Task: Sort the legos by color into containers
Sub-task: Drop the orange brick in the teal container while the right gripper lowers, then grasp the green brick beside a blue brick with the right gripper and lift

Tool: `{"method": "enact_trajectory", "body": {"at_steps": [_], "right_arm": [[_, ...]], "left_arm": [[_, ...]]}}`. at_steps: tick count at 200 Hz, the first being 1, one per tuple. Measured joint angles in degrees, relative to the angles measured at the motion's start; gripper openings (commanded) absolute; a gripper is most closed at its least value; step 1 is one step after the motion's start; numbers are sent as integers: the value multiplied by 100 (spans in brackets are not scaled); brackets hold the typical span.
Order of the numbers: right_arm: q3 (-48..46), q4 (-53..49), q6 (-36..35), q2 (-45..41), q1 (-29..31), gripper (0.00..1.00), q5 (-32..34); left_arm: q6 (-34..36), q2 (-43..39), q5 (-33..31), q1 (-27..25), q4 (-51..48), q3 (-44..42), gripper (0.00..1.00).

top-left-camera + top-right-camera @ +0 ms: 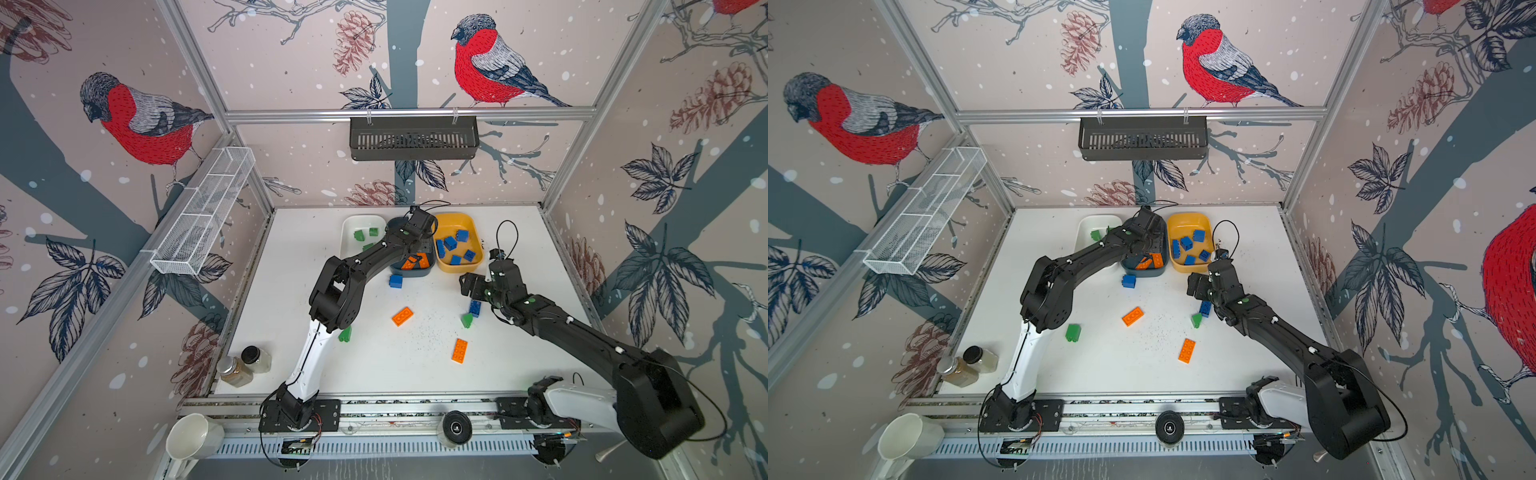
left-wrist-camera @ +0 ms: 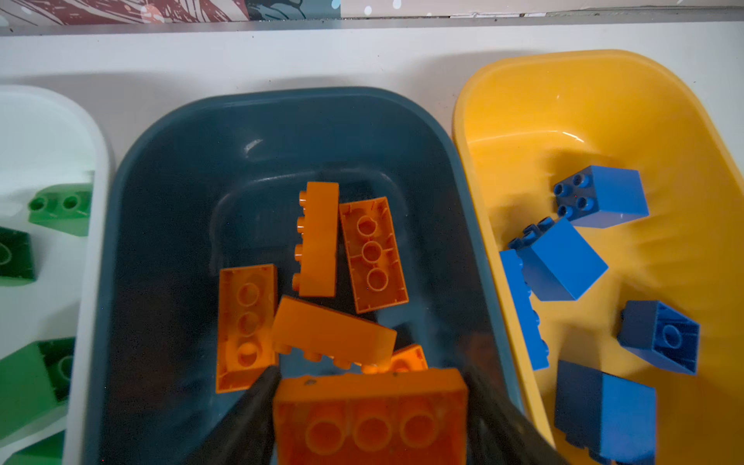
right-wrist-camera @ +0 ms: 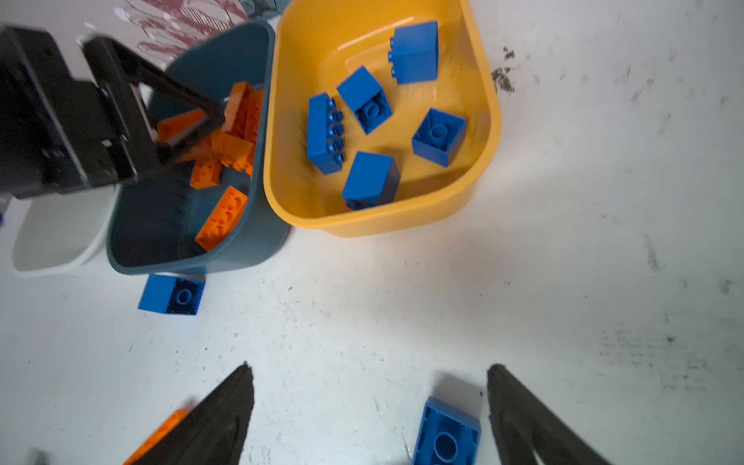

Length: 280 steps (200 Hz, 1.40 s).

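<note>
The containers stand in a row at the back of the table: a white tub with green legos, a dark teal tub with several orange ones, and a yellow tub with several blue ones. My left gripper hangs over the teal tub, shut on an orange lego that fills the space between its fingers. My right gripper is open low over the table. A blue lego lies just inside its right finger, untouched. Loose on the table are two orange legos, a green one, and a blue one against the teal tub.
Another green lego lies beside the left arm's forearm. Two jars stand at the table's front left corner, and a white mug sits below the rail. A wire-mesh tray and a black basket hang on the walls.
</note>
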Motion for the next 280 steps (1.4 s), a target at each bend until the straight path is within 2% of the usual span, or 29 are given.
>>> {"method": "enact_trajectory", "body": {"at_steps": [14,38,77,116,156,224,280], "right_arm": [[9,-192,59,83,138,74,-63],[31,-529,146,140,472,63,-61],[-96,-1003,446,229,903,62,297],[-393,-1213,555,61,1169,59,227],[-330,-1233,601,343,1213,51,369],[-81,-1202,693,968,1266,45,763],[83,-1161,584,1335,1390,33,964]], "left_arm": [[4,-11,13,0,7,85,94],[9,-74,70,0,-28,72,97],[4,-516,251,0,-24,-341,97],[-4,-927,376,0,87,-872,97],[-114,-1113,407,0,118,-1187,97],[-175,-1268,463,20,173,-1469,97],[-286,-1419,442,31,199,-1615,97]]}}
